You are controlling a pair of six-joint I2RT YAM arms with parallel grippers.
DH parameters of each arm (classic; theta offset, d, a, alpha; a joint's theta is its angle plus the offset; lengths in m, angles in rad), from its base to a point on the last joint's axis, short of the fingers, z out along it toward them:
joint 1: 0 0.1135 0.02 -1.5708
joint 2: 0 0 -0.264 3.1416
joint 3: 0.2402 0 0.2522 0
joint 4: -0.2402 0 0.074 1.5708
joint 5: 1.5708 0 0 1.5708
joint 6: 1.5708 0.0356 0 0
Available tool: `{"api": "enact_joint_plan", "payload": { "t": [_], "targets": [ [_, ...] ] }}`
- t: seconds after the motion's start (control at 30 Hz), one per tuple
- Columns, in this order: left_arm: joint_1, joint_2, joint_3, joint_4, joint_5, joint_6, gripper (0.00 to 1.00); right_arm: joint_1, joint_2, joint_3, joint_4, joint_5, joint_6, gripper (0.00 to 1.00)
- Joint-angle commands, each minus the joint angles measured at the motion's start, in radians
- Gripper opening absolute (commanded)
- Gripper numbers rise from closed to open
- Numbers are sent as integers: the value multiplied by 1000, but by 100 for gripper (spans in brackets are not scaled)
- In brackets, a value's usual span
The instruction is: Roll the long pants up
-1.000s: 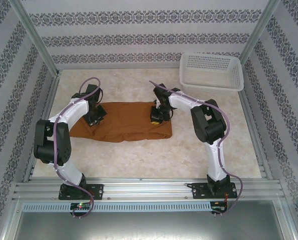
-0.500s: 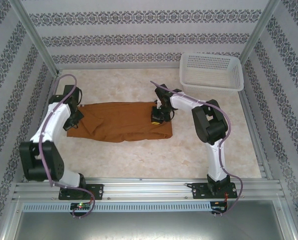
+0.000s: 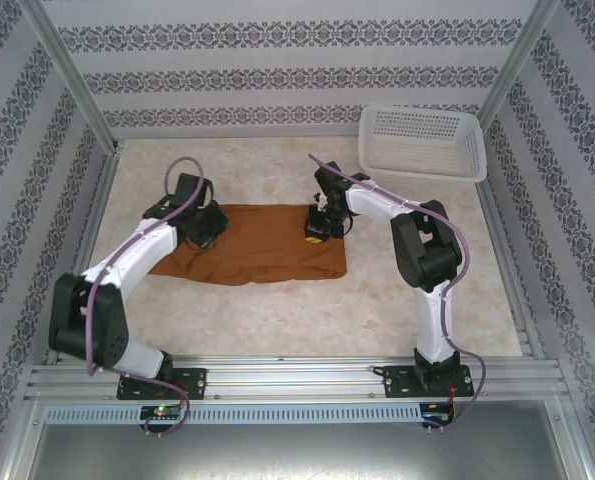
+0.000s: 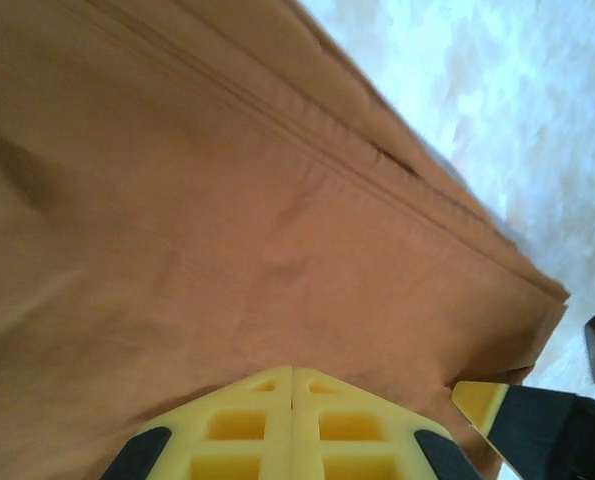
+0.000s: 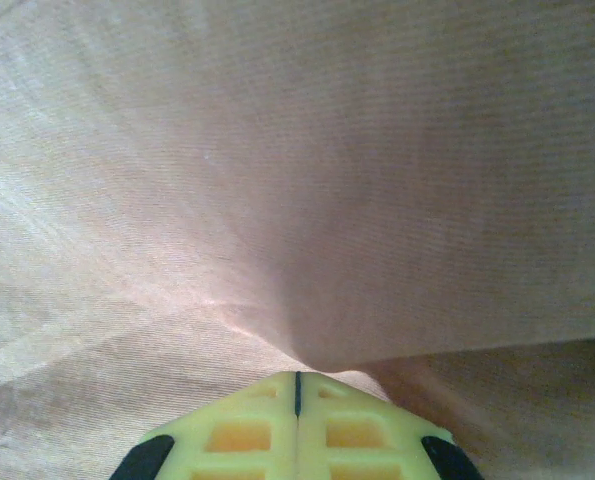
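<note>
Top external: basket (image 3: pixel 417 163) far right, seemingly well apart from long pants (image 3: pixel 267 250)

L arm (image 3: pixel 142 245) & R arm (image 3: pixel 377 207): same build, glossy wht shells on the links, fat blk rounded housings at the joints. Ea. has a thin mauve cable (image 3: pixel 182 163) running outside the shell in loose loops, down past the base. Bases = flat blk plates (image 3: pixel 429 380); tiny green + red lights (image 3: pixel 162 409) just below the L one. L gripper (image 4: pixel 293 372) & R gripper (image 5: pixel 297 378): pale yellow fingers (image 4: pixel 247 420), moulded w/ square pockets that look deeper orange-yellow inside, blk parts at the outer lower corners. From the top cam the wrist ends are mostly blk, w/ a yellow patch on the R.
</note>
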Motion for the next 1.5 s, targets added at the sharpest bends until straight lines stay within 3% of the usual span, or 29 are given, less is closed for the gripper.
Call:
{"api": "enact_joint_plan", "payload": {
  "t": [0.0,0.07,0.33,0.6,0.87,0.97,1.13,1.23,1.47],
  "targets": [
    [-29,107,20,53,-13,-58,0,-4,0,12,-9,-10,22,0],
    [-29,174,50,2,-58,-34,0,-5,7,2,-2,-9,24,0],
    [6,295,227,-424,-432,67,0,-7,21,-30,5,-5,8,0],
    [56,221,227,-653,-724,69,0,-15,59,-63,29,-10,-4,0],
    [113,96,108,-818,-869,-89,0,-36,-7,-102,29,-5,-15,0],
    [111,31,80,-796,-819,-105,0,-24,-92,-86,37,-35,19,0],
    [95,-98,-33,-461,-521,-10,0,63,-201,-68,143,-79,127,0],
    [85,-108,-62,-345,-400,-23,0,132,-197,-53,194,-89,180,0],
    [63,-50,-100,-149,-245,-39,0,292,-69,-63,364,-105,290,0]
  ]
}}
